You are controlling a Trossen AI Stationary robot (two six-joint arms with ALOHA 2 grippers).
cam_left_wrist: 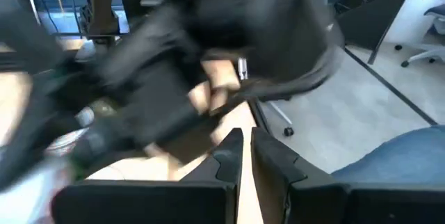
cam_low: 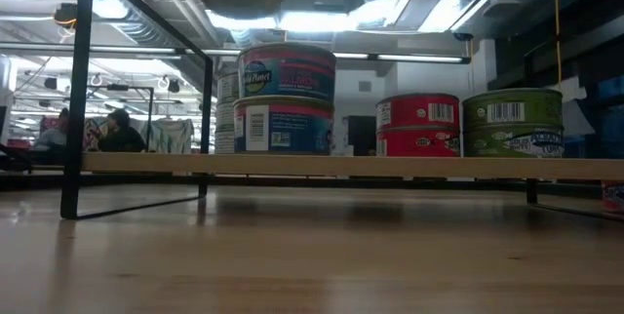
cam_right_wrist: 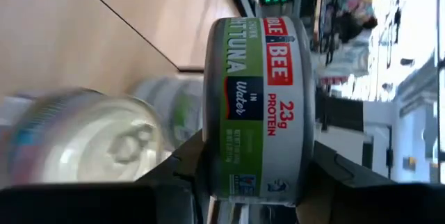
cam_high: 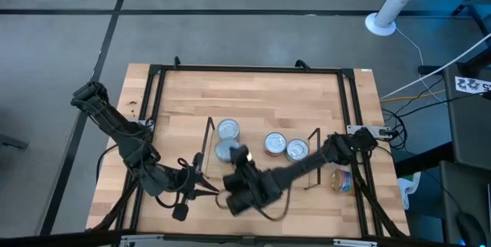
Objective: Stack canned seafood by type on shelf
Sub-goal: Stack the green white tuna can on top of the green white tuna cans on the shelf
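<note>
Between the right arm's dark jaws sits a round silver-rimmed tuna tin (cam_right_wrist: pixel 261 109) banded green, white and navy with red lettering, silver-topped tins (cam_right_wrist: pixel 90 144) just beside it over pale striped wooden tabletop (cam_right_wrist: pixel 104 29).

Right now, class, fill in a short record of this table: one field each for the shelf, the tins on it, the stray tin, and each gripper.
shelf: light-wood board with black wire uprights, standing on the tabletop
tins on shelf: blue-labelled stack, red stack, green stack, each two high
stray tin: one colourful tin on the tabletop by the right edge, off the shelf
right gripper: holds a green-and-white tuna tin upright
left gripper: fingers nearly together, nothing between them
</note>
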